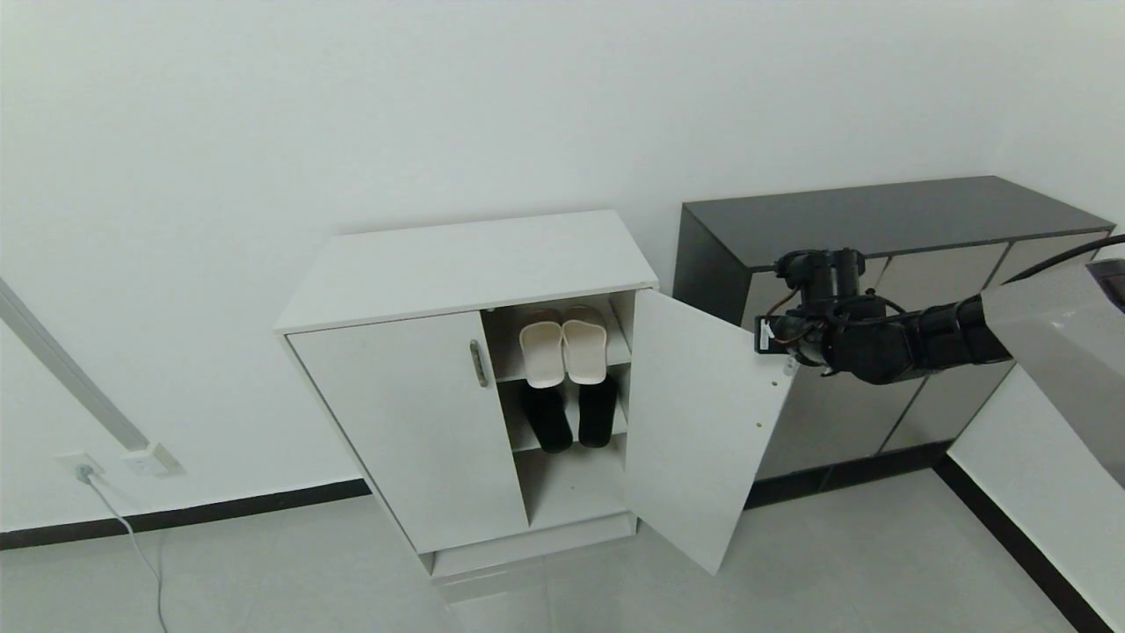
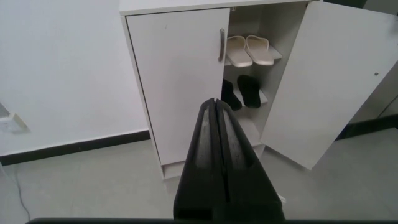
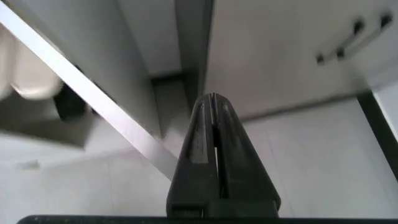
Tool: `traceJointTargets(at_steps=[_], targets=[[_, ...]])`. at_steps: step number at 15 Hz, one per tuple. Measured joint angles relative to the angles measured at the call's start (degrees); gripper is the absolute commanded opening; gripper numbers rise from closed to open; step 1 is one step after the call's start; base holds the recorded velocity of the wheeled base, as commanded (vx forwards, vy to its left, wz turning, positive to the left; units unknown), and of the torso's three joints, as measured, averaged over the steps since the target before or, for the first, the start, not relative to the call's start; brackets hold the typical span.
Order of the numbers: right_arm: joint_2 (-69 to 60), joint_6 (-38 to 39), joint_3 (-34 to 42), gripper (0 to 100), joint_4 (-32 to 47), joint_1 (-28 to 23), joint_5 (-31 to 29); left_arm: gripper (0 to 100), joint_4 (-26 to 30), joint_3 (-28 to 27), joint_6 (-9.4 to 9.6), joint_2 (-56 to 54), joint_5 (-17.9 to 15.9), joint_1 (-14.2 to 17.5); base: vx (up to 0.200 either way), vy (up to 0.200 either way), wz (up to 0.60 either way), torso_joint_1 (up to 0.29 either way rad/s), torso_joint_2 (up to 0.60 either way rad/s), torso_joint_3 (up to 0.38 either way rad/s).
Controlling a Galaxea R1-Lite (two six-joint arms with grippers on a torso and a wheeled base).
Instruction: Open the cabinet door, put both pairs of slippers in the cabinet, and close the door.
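Observation:
The white cabinet (image 1: 466,264) stands against the wall with its left door (image 1: 413,422) closed and its right door (image 1: 703,422) swung open. A cream pair of slippers (image 1: 563,352) lies on the upper shelf and a black pair (image 1: 571,418) on the shelf below; both pairs also show as cream slippers (image 2: 252,50) and black slippers (image 2: 242,93) from farther back. My right gripper (image 1: 766,338) is shut, at the open door's outer edge near its top, behind the panel. Its fingertips (image 3: 213,102) sit close to the door edge (image 3: 93,93). My left gripper (image 2: 215,104) is shut and holds nothing, well in front of the cabinet.
A grey cabinet with a dark top (image 1: 879,215) stands right of the open door, close behind my right arm. A white wall (image 1: 1037,457) runs along the right. A wall socket with a cable (image 1: 83,470) is low on the left. Bare floor (image 1: 791,563) lies in front.

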Motion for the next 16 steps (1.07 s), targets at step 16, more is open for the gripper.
traceJointTargets(at_steps=[16], targets=[[-10.1, 2.4, 7.4, 0, 3.9, 9.0, 1.8, 0, 0.0, 0.0, 0.0, 0.0, 0.0, 0.0, 0.0, 0.0, 0.0, 0.0, 0.0, 0.0]])
